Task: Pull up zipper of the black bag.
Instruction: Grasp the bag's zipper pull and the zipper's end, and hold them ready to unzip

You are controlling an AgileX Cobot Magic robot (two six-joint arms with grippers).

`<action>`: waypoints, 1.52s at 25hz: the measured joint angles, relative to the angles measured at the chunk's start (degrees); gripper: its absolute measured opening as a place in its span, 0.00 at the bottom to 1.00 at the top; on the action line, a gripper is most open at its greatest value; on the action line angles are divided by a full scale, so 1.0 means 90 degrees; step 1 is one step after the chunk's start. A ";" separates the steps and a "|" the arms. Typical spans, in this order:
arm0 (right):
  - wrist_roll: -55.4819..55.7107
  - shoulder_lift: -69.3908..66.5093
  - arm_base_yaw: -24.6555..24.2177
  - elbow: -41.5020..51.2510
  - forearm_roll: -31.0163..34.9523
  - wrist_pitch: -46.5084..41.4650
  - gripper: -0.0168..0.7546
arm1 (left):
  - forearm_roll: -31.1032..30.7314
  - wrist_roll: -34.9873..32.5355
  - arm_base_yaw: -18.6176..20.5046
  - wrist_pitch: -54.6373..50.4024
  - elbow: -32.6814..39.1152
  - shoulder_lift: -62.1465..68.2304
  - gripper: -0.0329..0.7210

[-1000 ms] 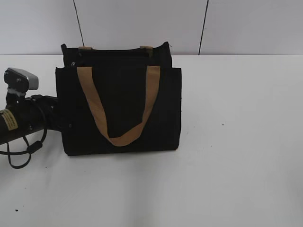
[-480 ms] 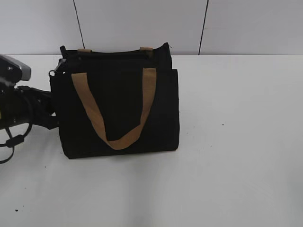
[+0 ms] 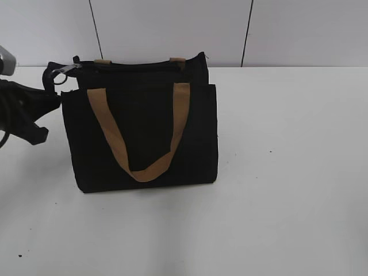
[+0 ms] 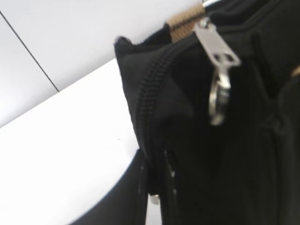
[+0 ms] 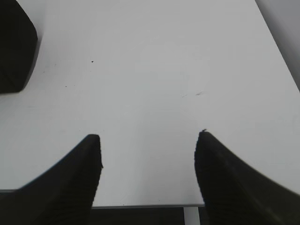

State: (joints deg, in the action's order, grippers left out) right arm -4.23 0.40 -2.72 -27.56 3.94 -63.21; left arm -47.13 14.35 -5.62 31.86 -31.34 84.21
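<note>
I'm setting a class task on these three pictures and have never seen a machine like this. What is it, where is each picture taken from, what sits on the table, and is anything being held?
This is a robot with two arms, each ending in a two-fingered gripper. One picture comes from a camera facing the white table; the other two come from cameras on the arms' wrists.

On the table stands a black bag with tan handles. Its zipper runs along the top edge, and the silver pull with a ring hangs at the bag's left corner.

The left gripper is pressed close against that corner and seems to pinch the fabric just below the zipper's end, though the view is too tight to be sure. The right gripper hangs open over bare table, holding nothing.
</note>
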 joint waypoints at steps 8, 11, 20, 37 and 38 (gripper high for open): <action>0.0000 0.0000 0.0000 0.0000 0.0000 0.0000 0.65 | 0.0094 0.0000 0.0000 -0.0345 0.0000 -0.0562 0.09; 0.0000 0.0000 0.0000 0.0000 0.0000 0.0000 0.65 | 0.0144 0.0000 0.0000 -0.0442 -0.0006 -0.0730 0.09; 0.0042 -0.0050 0.0118 -0.0025 0.0432 0.0009 0.65 | 0.0200 0.0470 -0.0065 -0.0602 -0.0415 -0.0898 0.09; -0.1365 -0.4788 0.0202 -0.1537 0.2635 0.1759 0.65 | 0.0276 0.0906 -0.0325 -0.1180 -0.0966 -0.0835 0.09; -0.1375 -0.5114 0.0285 -0.1682 0.2663 0.1801 0.65 | 0.0276 0.0931 -0.0325 -0.1186 -0.1036 -0.0798 0.09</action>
State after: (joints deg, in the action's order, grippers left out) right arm -16.61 -45.62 -0.15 -42.71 27.91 -47.00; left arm -44.64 22.73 -8.54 21.19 -40.67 77.03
